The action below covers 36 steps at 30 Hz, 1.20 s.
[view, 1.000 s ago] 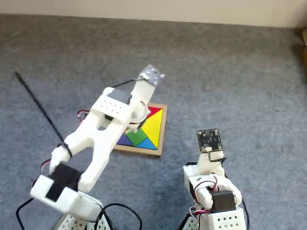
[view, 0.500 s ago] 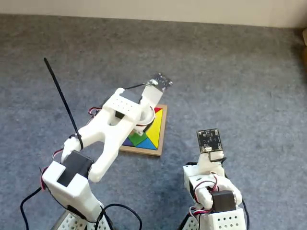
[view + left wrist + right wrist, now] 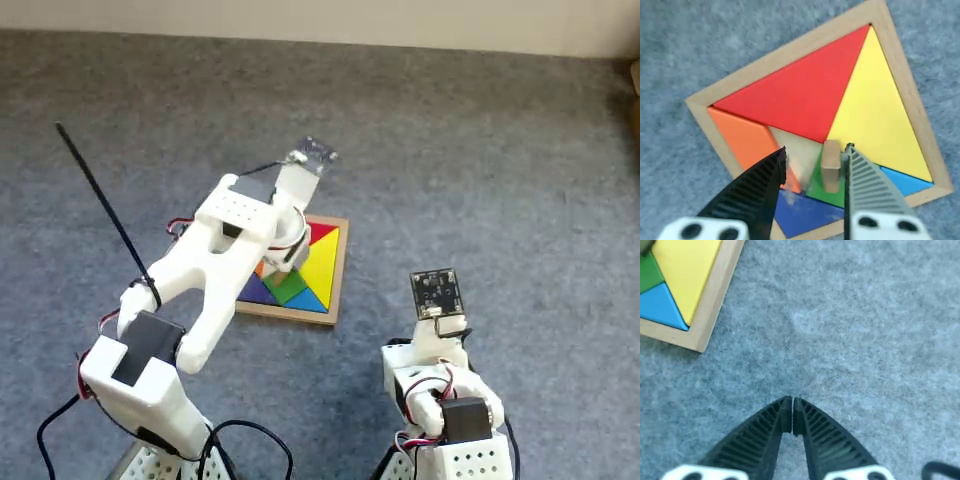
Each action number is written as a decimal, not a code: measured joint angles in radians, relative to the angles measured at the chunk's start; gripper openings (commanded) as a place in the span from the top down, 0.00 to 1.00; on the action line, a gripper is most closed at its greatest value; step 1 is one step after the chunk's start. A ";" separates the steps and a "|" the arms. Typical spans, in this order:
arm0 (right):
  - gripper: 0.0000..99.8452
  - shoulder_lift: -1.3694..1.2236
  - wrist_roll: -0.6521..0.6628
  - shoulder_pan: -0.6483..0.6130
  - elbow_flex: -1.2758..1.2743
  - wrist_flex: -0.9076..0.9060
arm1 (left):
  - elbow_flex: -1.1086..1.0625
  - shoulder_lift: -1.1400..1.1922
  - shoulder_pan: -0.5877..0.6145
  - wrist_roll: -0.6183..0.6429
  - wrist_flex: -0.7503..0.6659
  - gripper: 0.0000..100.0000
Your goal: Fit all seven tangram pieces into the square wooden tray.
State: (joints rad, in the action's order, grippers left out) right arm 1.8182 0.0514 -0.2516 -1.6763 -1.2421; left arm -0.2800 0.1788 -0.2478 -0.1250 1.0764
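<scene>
The square wooden tray (image 3: 790, 57) holds a red triangle (image 3: 795, 97), a yellow triangle (image 3: 875, 110), an orange piece (image 3: 745, 137), a green piece (image 3: 815, 187), a light blue triangle (image 3: 905, 182) and a dark blue piece (image 3: 800, 212). A bare triangular gap (image 3: 800, 145) shows in the middle. A small tan piece (image 3: 831, 160) stands on edge beside that gap. My left gripper (image 3: 815, 149) hangs open over it, the tan piece close against one finger. My right gripper (image 3: 792, 400) is shut over bare carpet, a short way off the tray's corner (image 3: 712, 295).
In the high view the left arm (image 3: 235, 250) stretches over the tray (image 3: 340, 272), covering much of it. The right arm (image 3: 440, 390) sits folded at the near edge. Grey carpet lies all around the tray. A thin black strip (image 3: 100, 205) sticks out from the left arm.
The left arm swung right over the tray, then back left. The black strip moved with it. The right arm kept still.
</scene>
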 measured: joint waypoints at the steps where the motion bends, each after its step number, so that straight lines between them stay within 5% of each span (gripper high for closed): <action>1: 0.97 0.000 0.000 0.000 0.000 0.000 | 0.006 0.000 0.009 0.000 0.000 0.80; 21: 0.97 0.002 0.000 0.000 0.000 0.000 | 0.103 0.000 0.063 0.000 0.129 0.81; 36: 0.97 0.002 0.000 0.000 0.000 0.000 | 0.058 0.000 0.063 0.002 0.129 0.99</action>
State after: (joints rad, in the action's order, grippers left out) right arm 1.8197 0.0514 -0.2516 -1.6763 -1.2421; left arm -0.2217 0.1788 -0.1849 -0.1235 1.2052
